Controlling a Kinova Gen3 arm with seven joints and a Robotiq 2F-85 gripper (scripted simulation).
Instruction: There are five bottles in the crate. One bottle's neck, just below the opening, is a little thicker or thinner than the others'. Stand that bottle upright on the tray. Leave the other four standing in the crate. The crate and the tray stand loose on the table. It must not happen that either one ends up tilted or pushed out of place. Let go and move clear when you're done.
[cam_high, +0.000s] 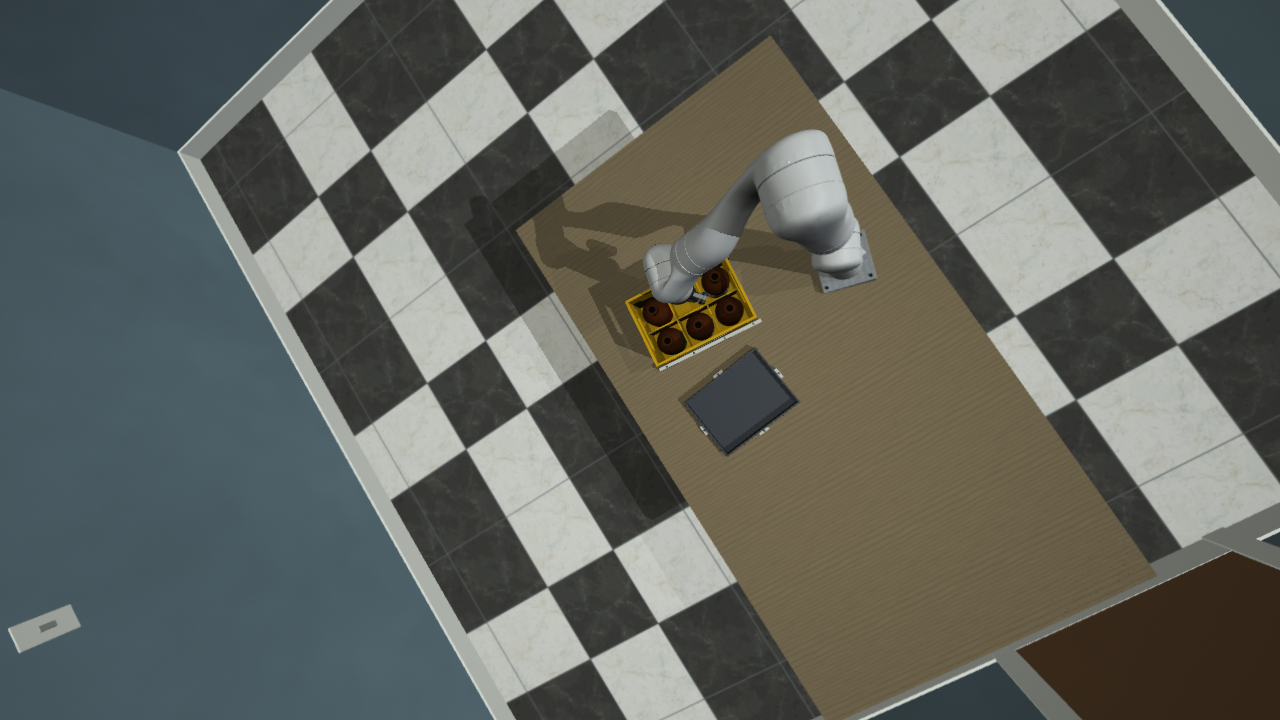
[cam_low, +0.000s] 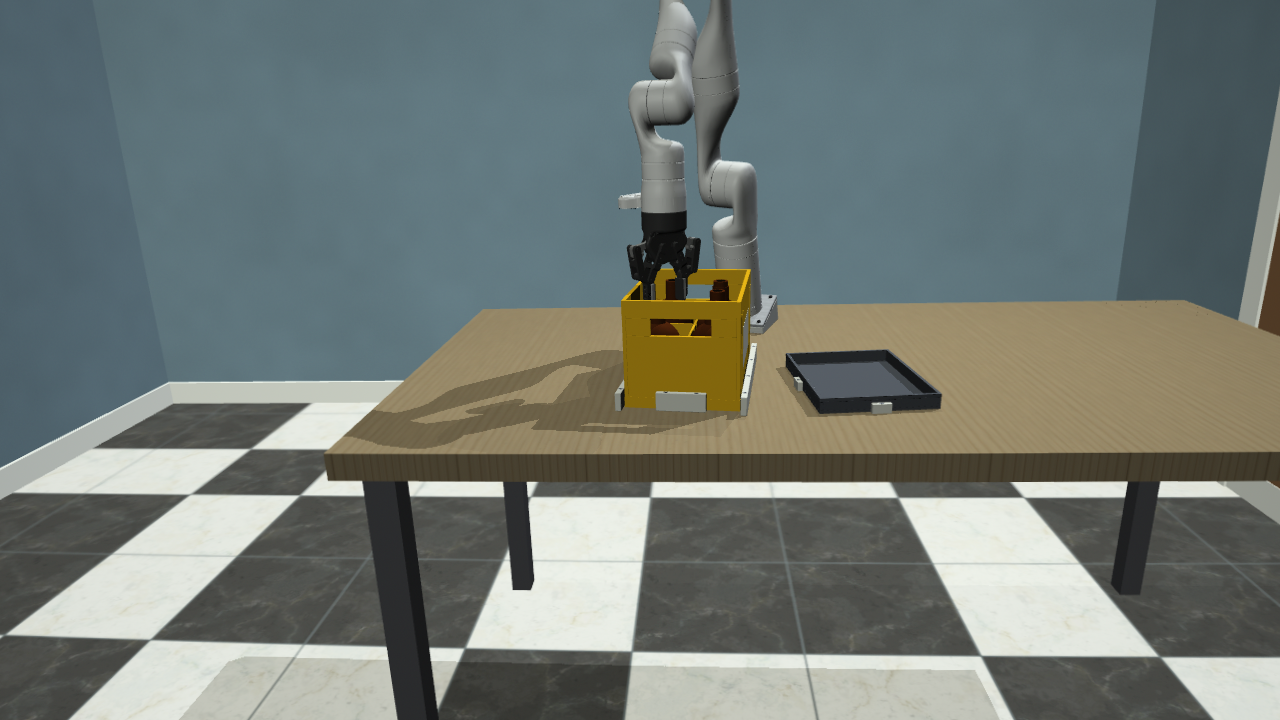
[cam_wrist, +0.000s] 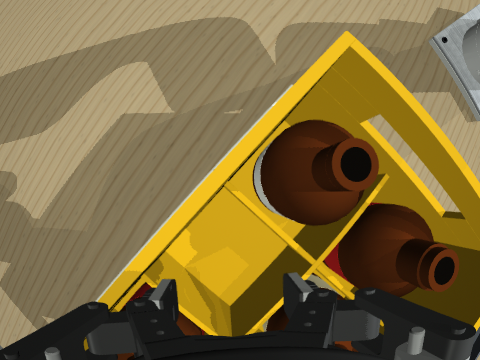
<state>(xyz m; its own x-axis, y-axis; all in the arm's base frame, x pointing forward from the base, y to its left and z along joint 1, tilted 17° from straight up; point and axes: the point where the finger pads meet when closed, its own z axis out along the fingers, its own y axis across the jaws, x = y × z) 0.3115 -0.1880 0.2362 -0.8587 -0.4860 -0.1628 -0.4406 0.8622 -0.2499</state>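
The yellow crate (cam_high: 691, 313) stands on the table and holds five brown bottles, among them one at its far corner (cam_high: 714, 280) and one at its left end (cam_high: 656, 312). In the side view the crate (cam_low: 685, 349) has my gripper (cam_low: 663, 282) hanging straight down at its top rim, fingers apart, with a bottle neck (cam_low: 671, 288) showing between them. In the wrist view my gripper (cam_wrist: 230, 294) is open over the crate's dividers; two bottles (cam_wrist: 314, 170) (cam_wrist: 394, 250) stand ahead of it. The bottle under the fingers is mostly hidden. The dark tray (cam_high: 741, 400) is empty.
The arm's base (cam_high: 841, 264) is bolted to the table behind the crate. The tray (cam_low: 861, 380) lies to the right of the crate, a short gap apart. White stops sit at the crate's foot (cam_low: 680, 401).
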